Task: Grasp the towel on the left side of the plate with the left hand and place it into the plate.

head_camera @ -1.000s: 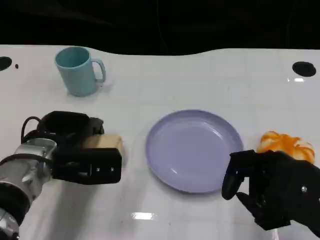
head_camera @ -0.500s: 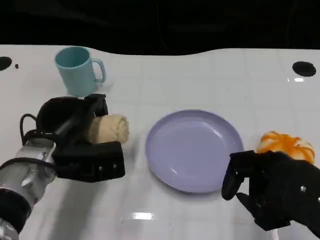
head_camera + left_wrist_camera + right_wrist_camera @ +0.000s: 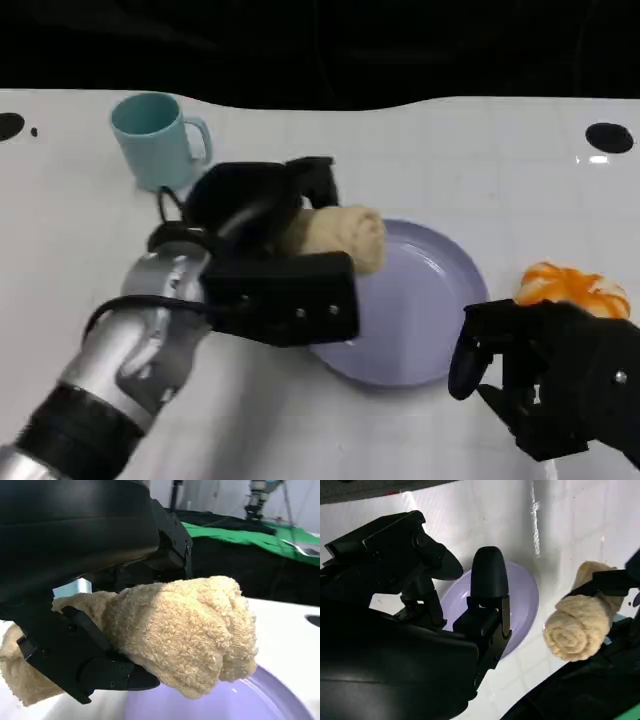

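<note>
Left hand grasping the rolled beige towel above the lavender plate's left rim, frame centre; right hand released, lower right.

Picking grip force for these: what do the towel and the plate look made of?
Towel: soft looped terry cloth, beige, rolled; the fuzzy pile shows clearly where the left hand holds it. Plate: smooth, lavender, with faint glossy highlights, probably plastic, possibly glazed ceramic.

A lab or studio; white gridded table, black backdrop at the frame's top; green cloth and tripod upper right.
</note>
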You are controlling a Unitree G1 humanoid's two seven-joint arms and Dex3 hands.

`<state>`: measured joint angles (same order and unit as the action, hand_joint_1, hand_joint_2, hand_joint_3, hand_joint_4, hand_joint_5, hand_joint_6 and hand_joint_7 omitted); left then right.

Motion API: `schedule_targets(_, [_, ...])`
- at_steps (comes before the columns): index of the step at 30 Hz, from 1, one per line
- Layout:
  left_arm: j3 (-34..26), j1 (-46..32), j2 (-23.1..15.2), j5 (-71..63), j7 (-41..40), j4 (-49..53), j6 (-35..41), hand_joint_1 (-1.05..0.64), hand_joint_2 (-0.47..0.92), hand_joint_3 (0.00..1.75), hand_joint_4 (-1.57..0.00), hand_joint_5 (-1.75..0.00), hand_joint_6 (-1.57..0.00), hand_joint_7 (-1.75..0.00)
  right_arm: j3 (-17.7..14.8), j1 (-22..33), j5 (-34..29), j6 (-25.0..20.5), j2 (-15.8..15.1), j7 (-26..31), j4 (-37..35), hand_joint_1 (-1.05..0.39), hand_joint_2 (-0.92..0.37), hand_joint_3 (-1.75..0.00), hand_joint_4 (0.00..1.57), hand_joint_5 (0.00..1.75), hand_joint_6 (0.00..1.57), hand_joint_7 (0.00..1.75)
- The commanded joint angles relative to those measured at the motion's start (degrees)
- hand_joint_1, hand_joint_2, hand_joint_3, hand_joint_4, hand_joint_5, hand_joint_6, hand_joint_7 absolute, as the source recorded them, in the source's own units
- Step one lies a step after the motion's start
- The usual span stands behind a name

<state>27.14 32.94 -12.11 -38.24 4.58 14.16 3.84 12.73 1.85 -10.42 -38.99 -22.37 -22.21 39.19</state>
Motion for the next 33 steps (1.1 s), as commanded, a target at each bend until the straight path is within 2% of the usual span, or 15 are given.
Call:
schedule_targets(1, [1.5,0.5,1.7,-2.5,2.5,-2.8,3.5,-0.25,0.57,0.89,-0.91,-1.75,-0.59,-1.75,-0.9,0.4,0.7,-0.1,-0.8,-0.4,0.5,-0.01,-0.56,-1.09,0.73,1.74,0.71,1.42])
schedule_targets(5, [2.9,1.3,4.7,-3.5,4.8,-3.3,6.5,-0.24,0.57,0.89,-0.89,-1.75,-0.55,-1.73,-0.8,-0.1,0.9,-1.6,-1.0,-0.5,1.1,-0.01,-0.57,-1.08,0.73,1.74,0.70,1.42])
schedule_targets(6, [3.3,1.3,5.2,-3.7,5.1,-3.3,6.8,-0.24,0.58,0.85,-0.88,-1.75,-0.63,-1.23,-0.8,-0.2,1.0,-1.7,-1.0,-0.5,1.2,-0.01,-0.57,-1.07,0.73,1.75,0.70,1.42])
schedule_targets(7, [3.8,1.4,5.6,-4.1,5.1,-3.1,6.7,-0.25,0.59,0.82,-0.87,-1.75,-0.74,-0.89,-0.8,-0.2,1.0,-1.6,-1.0,-0.5,1.2,-0.01,-0.57,-1.07,0.73,1.75,0.70,1.42])
schedule_targets(8, [4.4,1.3,6.0,-4.4,5.1,-2.6,6.4,-0.25,0.59,0.81,-0.86,-1.75,-0.82,-0.72,-0.8,-0.2,1.0,-1.5,-1.1,-0.5,1.2,-0.01,-0.57,-1.07,0.73,1.75,0.70,1.42])
schedule_targets(9, [4.9,1.3,6.3,-4.7,5.0,-2.2,6.2,-0.26,0.62,0.78,-0.86,-1.75,-0.89,-0.71,-0.7,-0.2,0.9,-1.3,-1.2,-0.5,1.2,-0.01,-0.57,-1.06,0.73,1.75,0.70,1.42])
schedule_targets(14, [6.9,1.4,7.4,-5.5,5.7,0.0,6.0,-0.24,0.63,0.79,-0.81,-1.75,-0.96,-0.68,-0.6,-0.4,1.1,-2.1,-0.9,-0.5,1.3,-0.02,-0.57,-1.07,0.72,1.75,0.70,1.42])
schedule_targets(17, [6.9,1.3,7.5,-4.4,6.8,0.6,5.2,-0.26,0.75,0.53,-0.74,-1.61,-0.88,-0.52,-0.5,-0.5,1.0,-1.9,-0.9,-0.4,1.1,-0.02,-0.57,-1.08,0.72,1.75,0.70,1.43])
schedule_targets(19, [7.3,1.7,7.1,-4.3,9.2,0.8,5.2,-0.28,0.87,0.30,-0.54,-1.31,-0.74,-0.35,-0.6,-0.5,1.1,-1.7,-0.9,-0.4,1.0,-0.01,-0.57,-1.08,0.72,1.75,0.70,1.43])
schedule_targets(22, [8.3,2.3,6.2,-5.5,12.2,0.2,5.4,-0.39,0.92,0.17,-0.30,-0.76,-0.52,-0.12,-0.5,-0.6,0.9,-1.8,-1.2,-0.5,1.2,-0.02,-0.57,-1.07,0.70,1.74,0.68,1.43])
schedule_targets(24, [8.5,2.1,6.1,-6.2,12.6,-0.3,5.8,-0.45,0.92,0.13,-0.23,-0.63,-0.44,-0.05,-0.4,-0.5,0.9,-1.1,-1.4,-0.6,1.0,-0.01,-0.58,-1.06,0.70,1.74,0.68,1.42])
schedule_targets(28, [8.8,1.8,5.6,-8.0,12.4,-1.1,6.1,-0.56,0.92,0.09,-0.13,-0.53,-0.30,0.00,-0.4,-0.4,0.9,0.1,-1.5,-0.6,0.4,-0.03,-0.57,-1.07,0.72,1.73,0.69,1.42])
schedule_targets(33, [8.5,1.9,5.0,-8.5,13.8,-1.8,6.4,-0.62,0.92,0.09,-0.09,-0.52,-0.28,0.00,-0.2,-0.7,0.8,-1.2,-1.4,-0.6,0.8,-0.03,-0.57,-1.07,0.71,1.72,0.69,1.41])
